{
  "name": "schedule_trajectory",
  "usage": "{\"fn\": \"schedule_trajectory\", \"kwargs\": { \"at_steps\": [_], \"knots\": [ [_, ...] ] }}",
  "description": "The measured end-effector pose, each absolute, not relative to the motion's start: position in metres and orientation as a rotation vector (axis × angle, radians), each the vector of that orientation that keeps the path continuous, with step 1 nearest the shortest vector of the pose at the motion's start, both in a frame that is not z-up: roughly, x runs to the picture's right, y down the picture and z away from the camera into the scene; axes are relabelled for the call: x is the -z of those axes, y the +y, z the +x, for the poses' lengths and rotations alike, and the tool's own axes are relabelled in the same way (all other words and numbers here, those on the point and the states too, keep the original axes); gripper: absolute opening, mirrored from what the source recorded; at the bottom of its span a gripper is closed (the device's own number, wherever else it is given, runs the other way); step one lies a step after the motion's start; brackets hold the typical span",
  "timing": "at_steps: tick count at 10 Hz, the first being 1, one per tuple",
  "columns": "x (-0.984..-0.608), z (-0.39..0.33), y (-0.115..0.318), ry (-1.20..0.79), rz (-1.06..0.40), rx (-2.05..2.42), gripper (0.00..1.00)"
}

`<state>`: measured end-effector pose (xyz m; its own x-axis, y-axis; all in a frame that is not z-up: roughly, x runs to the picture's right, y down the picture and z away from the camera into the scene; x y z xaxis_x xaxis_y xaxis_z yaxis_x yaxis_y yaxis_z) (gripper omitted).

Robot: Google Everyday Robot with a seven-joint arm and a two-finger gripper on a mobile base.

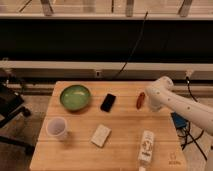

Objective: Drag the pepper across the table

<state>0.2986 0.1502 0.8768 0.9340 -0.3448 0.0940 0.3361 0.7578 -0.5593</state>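
Beside the pepper (140, 100), the end effector (149, 104) is mostly hidden

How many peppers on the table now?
1. The pepper lies near the table's right edge, right of the black phone; the hand is close beside it. The arm may hide more.

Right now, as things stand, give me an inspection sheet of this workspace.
Surface: wooden table, visible plank grain.
Job's things: pepper lying toward the table's far right.
Clutter: green bowl, black phone, white cup, white block, white bottle lying on its side.
Grippers: gripper at the arm's end, just right of the pepper; contact unclear.
Cables: black cable hanging behind the table.
Surroundings: black chair at left, blue object at right.
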Motion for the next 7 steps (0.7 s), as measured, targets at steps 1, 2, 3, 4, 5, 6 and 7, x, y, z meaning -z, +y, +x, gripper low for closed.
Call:
{"fn": "schedule_trajectory", "kwargs": {
  "at_steps": [1,2,3,4,5,6,7],
  "knots": [
    [-0.877,0.297,0.147,0.004,-0.616,0.375,0.28],
    [-0.876,0.296,0.139,-0.006,-0.618,0.378,0.36],
    [-0.877,0.295,0.128,-0.023,-0.624,0.383,0.45],
    [-0.881,0.293,0.116,-0.042,-0.626,0.397,0.56],
    [-0.885,0.289,0.106,-0.060,-0.625,0.413,0.66],
    [-0.887,0.285,0.099,-0.083,-0.623,0.434,0.77],
    [-0.889,0.285,0.096,-0.092,-0.620,0.446,0.80]
  ]
}}
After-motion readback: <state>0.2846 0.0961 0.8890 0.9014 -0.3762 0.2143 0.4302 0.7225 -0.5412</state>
